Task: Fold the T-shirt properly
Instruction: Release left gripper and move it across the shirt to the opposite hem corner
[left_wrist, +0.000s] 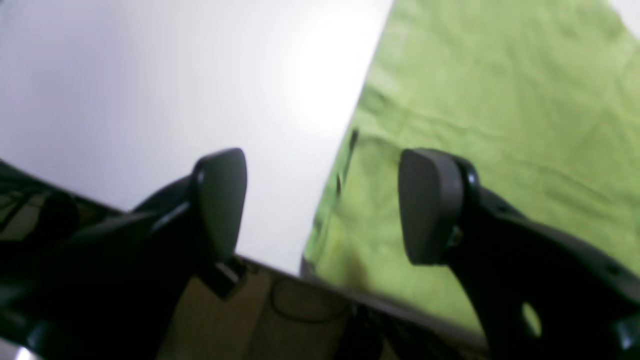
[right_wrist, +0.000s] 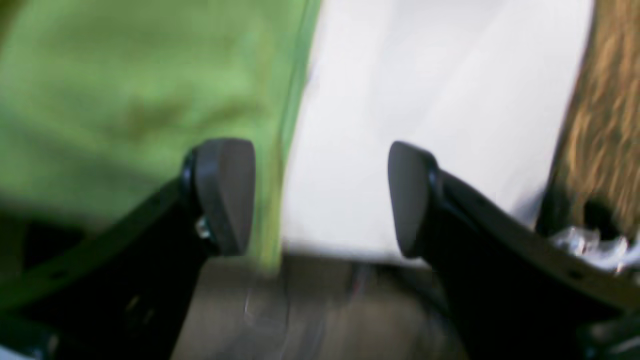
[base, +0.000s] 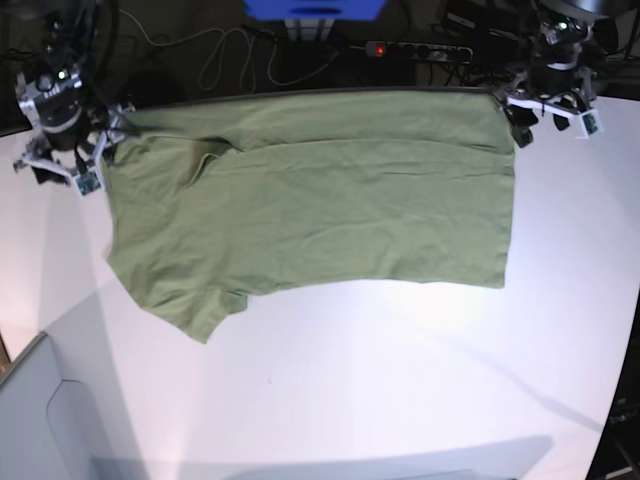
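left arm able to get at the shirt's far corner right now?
Probably yes: the left pincer hovers open above the T-shirt edge at that corner, no fabric yet between its pads, nothing lying over it on the table.

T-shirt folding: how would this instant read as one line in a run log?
T-shirt: folded lengthwise, flat on table | left gripper: open, empty, at shirt edge | right gripper: open, empty, at shirt edge

The T-shirt in front of me is plain olive green, without print, and lies spread flat along the far edge of the white desk, lightly wrinkled. It is folded lengthwise: its straight hem sits toward my left arm, and one short sleeve juts out at the near corner toward my right arm.
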